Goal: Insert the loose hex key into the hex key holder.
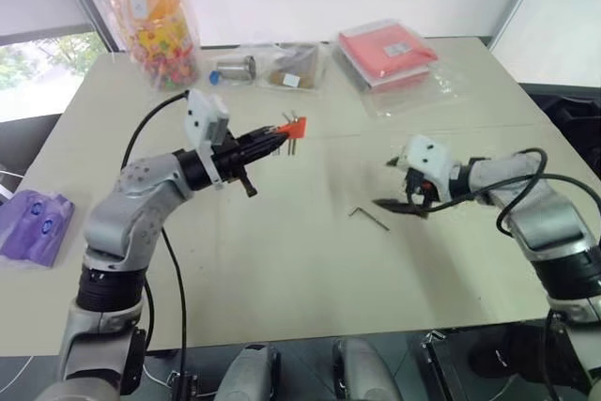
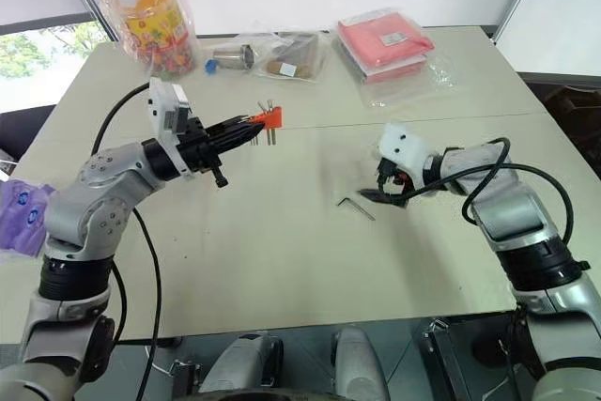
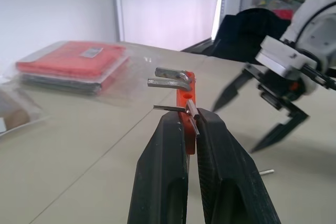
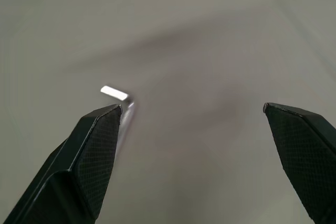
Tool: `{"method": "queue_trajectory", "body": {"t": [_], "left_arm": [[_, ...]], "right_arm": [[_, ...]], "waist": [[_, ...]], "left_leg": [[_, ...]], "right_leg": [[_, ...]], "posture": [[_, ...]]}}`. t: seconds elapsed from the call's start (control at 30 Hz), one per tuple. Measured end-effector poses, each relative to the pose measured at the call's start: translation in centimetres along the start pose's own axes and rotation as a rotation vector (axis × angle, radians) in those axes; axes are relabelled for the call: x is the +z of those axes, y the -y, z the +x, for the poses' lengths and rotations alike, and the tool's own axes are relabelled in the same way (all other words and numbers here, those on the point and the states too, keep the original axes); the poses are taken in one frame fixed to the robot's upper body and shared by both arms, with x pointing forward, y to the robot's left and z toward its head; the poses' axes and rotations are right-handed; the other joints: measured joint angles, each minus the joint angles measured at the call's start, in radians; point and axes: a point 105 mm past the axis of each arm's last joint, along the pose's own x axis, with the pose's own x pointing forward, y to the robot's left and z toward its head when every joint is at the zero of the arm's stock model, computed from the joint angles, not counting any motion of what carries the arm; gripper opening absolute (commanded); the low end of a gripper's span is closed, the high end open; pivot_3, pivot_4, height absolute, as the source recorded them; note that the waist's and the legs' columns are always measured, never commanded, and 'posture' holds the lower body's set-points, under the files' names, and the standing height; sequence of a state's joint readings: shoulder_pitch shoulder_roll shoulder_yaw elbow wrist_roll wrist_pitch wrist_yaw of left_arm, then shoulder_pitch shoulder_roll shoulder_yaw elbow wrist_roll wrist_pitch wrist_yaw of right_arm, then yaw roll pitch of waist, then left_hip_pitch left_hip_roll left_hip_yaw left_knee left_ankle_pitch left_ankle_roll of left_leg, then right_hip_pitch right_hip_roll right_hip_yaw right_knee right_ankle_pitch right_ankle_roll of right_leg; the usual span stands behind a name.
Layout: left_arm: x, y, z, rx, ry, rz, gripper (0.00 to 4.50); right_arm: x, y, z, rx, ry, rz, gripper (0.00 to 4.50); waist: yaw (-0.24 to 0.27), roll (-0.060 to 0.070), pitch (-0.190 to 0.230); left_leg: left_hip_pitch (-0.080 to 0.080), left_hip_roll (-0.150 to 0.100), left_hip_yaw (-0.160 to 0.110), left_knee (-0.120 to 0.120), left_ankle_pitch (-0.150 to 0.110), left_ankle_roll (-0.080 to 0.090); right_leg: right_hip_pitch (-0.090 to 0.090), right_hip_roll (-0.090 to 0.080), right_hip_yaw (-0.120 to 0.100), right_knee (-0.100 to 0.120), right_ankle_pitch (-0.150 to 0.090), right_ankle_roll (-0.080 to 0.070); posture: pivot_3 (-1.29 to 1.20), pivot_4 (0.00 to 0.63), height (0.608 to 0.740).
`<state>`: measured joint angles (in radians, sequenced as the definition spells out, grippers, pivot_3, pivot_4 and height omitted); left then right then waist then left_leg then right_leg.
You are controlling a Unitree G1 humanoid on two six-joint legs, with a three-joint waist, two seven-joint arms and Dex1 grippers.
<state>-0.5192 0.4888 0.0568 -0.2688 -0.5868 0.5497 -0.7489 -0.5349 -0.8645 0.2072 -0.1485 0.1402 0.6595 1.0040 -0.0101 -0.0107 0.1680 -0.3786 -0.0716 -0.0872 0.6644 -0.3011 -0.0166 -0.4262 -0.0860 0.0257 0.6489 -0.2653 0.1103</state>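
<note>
Lower centre, the loose hex key (image 1: 369, 219) lay flat on the worktop (image 1: 282, 279): thin, stiff, light, likely slippery, best pinched mid-shank. The right pincer (image 1: 402, 204) gaped wide, empty, just beside it. Farther, left of centre, the left pincer (image 1: 278, 138) clamped the hex key holder (image 1: 294, 127).

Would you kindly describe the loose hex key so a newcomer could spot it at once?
Start at the beige table, then find the right claw. Just left of it, the loose hex key lies flat: a thin grey L-shaped rod, alone on the bare tabletop.
</note>
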Motion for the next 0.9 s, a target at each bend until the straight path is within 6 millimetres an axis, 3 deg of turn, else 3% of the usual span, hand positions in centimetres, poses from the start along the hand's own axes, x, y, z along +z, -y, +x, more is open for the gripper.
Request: {"method": "queue_trajectory", "body": {"t": [0.17, 0.6, 0.7, 0.9], "left_arm": [[0.4, 0.0, -0.1, 0.025, 0.011, 0.017, 0.0], [0.4, 0.0, -0.4, 0.037, -0.001, 0.028, 0.0], [0.4, -0.1, -0.4, 0.047, -0.002, 0.028, 0.0], [0.4, 0.0, -0.4, 0.054, -0.002, 0.029, 0.0]], "right_arm": [[-1.3, -1.1, 0.6, 0.002, -0.068, 0.044, 4.47], [-1.4, -2.4, 3.0, -0.017, -0.058, 0.108, 4.47], [-1.1, -2.5, 3.5, -0.019, -0.042, 0.116, 3.71], [-1.1, -2.3, 4.0, -0.013, -0.039, 0.117, 0.66]], "waist": [[0.0, 0.0, 0.0], [0.0, 0.0, 0.0], [-0.002, -0.001, 0.0], [0.0, -0.001, 0.0]], "left_leg": [[0.0, -0.001, 0.0, 0.001, 0.001, -0.001], [-0.001, -0.001, 0.0, 0.001, 0.002, -0.004], [-0.001, -0.001, 0.0, 0.001, 0.002, -0.004], [0.0, -0.001, 0.0, 0.001, 0.002, -0.004]], "right_leg": [[0.0, 0.0, 0.0, 0.0, 0.0, 0.0], [0.0, 0.0, 0.0, 0.0, 0.0, 0.0], [0.0, 0.0, 0.0, 0.0, 0.0, 0.0], [0.0, 0.0, 0.0, 0.0, 0.0, 0.0]], "posture": [[0.0, 0.15, 0.74], [0.0, 0.15, 0.74], [0.0, 0.15, 0.74], [0.0, 0.15, 0.74]]}}
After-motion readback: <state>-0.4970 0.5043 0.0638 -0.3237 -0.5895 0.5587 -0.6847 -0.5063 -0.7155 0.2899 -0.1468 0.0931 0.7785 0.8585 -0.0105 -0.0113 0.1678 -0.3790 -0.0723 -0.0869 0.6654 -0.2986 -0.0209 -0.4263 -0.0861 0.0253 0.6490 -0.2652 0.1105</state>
